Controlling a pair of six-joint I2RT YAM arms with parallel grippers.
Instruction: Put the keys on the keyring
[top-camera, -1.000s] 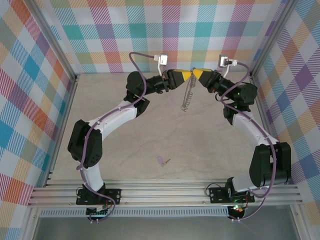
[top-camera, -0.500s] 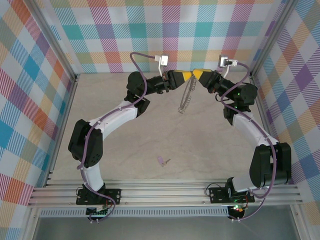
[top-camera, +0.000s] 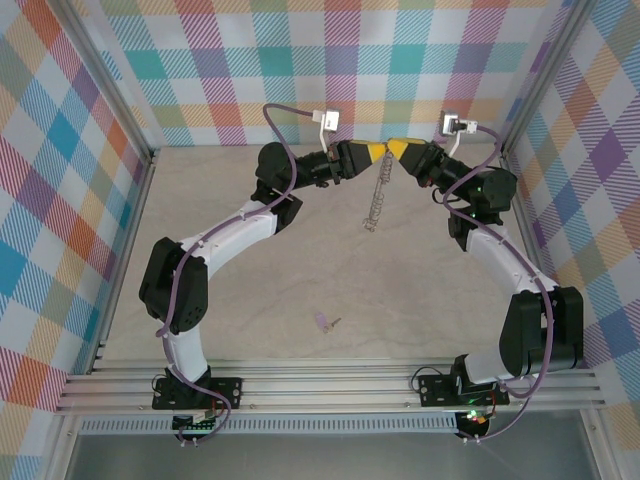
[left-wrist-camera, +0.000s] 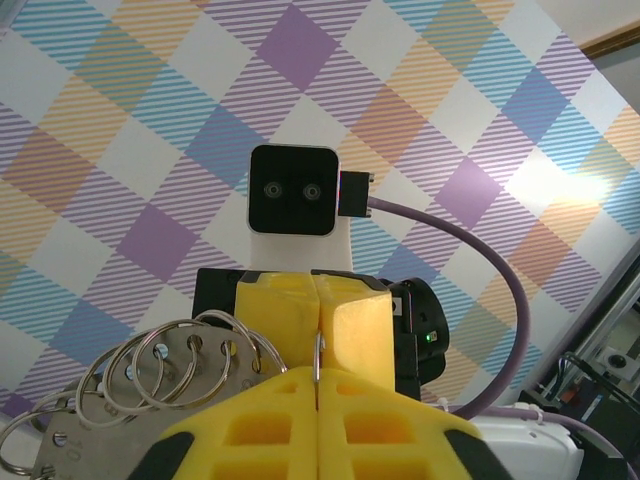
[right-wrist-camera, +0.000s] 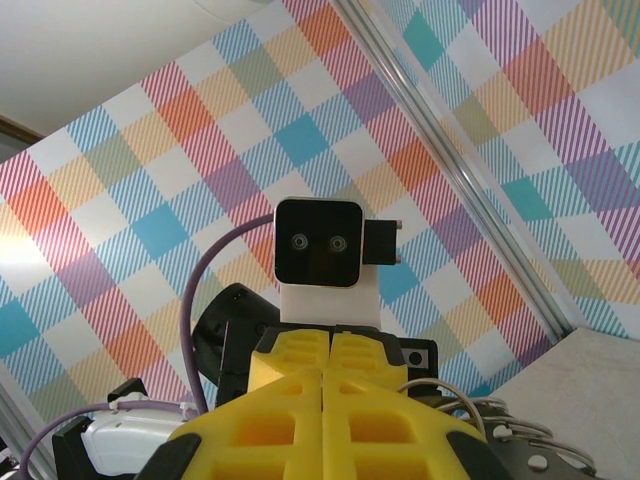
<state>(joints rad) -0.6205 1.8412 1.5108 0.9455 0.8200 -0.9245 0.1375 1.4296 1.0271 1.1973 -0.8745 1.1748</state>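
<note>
The left hand (top-camera: 377, 152) and the right hand (top-camera: 397, 149) meet tip to tip above the far middle of the pale marbled surface (top-camera: 250, 280); both carry yellow fingers, and both are clenched, their jaws pressed together with no gap showing. Between the two hangs the large thin grey metal keyring (top-camera: 376, 200), seen nearly edge-on from above, drooping toward the near side and fringed with small silvery pieces. In the left wrist view a thin line of its wire runs up the seam of the left hand's own fingers (left-wrist-camera: 250, 430) and into the seam of the right hand's fingers facing them, so each hand is grasping the keyring; a cluster of small silvery split rings (left-wrist-camera: 150, 365) fans out just left of that grip. The tiny key with the pale lilac plastic head and short grey blade (top-camera: 324, 322) lies flat on the surface near its near edge, well apart from the keyring and from both hands.
</note>
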